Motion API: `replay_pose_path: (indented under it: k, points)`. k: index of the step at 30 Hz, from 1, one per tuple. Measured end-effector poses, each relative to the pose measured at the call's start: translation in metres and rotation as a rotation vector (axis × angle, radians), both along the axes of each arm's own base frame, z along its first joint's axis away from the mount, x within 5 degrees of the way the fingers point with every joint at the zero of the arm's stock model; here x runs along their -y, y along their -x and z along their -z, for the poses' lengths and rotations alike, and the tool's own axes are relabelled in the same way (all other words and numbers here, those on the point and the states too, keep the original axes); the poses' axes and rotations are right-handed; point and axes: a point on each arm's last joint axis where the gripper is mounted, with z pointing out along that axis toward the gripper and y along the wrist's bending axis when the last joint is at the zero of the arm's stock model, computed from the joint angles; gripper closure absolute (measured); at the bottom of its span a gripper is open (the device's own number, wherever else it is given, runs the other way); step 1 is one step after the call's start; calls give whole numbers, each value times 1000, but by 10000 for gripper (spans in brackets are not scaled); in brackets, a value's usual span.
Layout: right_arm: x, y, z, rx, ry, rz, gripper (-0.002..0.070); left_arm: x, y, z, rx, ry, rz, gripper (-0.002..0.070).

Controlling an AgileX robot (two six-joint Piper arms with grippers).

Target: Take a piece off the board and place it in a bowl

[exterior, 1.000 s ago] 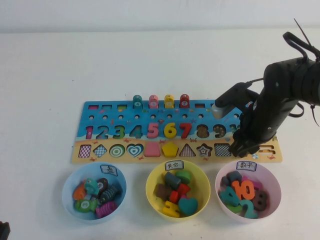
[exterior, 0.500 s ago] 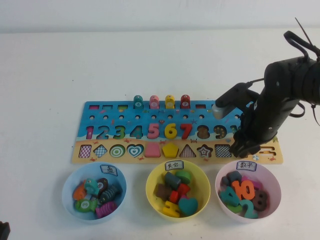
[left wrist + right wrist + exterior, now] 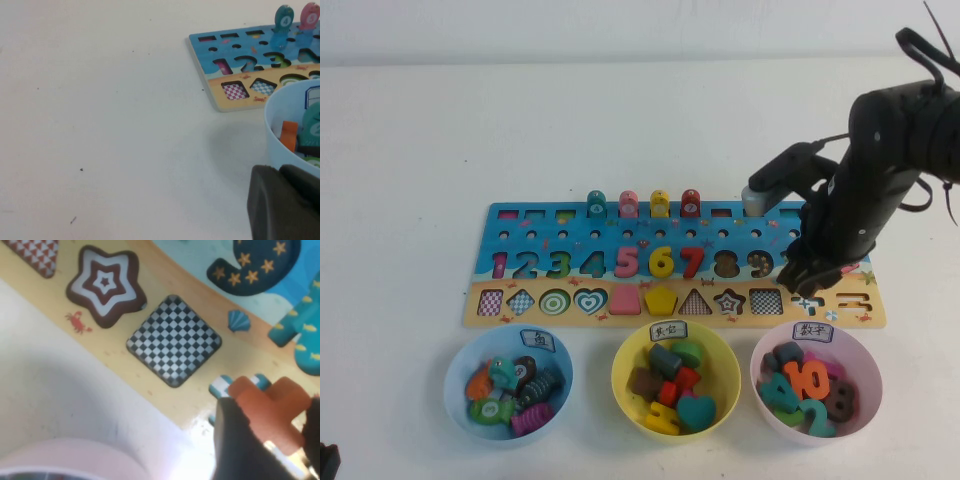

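Right pincer: my right pincer [image 3: 807, 278] sits over the tan strip near the board's right end, clamped on the orange cross piece [image 3: 270, 407], which I see pinched between its dark fingers [image 3: 235, 440] in the right wrist view.
Piece: it hangs just above its striped cross slot [image 3: 808, 305], so I judge it lifted clear to carry away.
Board: the board [image 3: 570, 305] lies across the middle of the surface, its long edge facing the three bowls, so every slot is within reach.
Yellow bowl: the yellow bowl [image 3: 625, 365] stands at the surface's near edge, middle of the row, already holding shape pieces; I read it as the drop point, to the left of where I hold the piece.
Pink bowl: the pink bowl [image 3: 865, 355] lies nearest the pincer, but I can pass behind it.
Left pincer: my left pincer [image 3: 285, 205] is parked by the light blue bowl [image 3: 272, 125] at the near left corner; its fingers are shut on nothing.
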Motion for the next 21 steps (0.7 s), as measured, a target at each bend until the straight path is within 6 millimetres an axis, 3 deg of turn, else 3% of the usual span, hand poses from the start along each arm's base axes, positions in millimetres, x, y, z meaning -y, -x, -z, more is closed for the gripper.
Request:
replay_pose_path:
  k: [6, 13, 17, 21]
  points:
    - [1, 4, -22, -34, 8, -4, 430, 0, 0, 0, 0, 0, 0, 678]
    - [-3, 26, -55, -94, -85, -13, 430, 0, 0, 0, 0, 0, 0, 678]
    - [-25, 44, -68, -102, -134, -111, 430, 0, 0, 0, 0, 0, 0, 678]
    - [-64, 70, -70, -103, -138, -291, 430, 0, 0, 0, 0, 0, 0, 678]
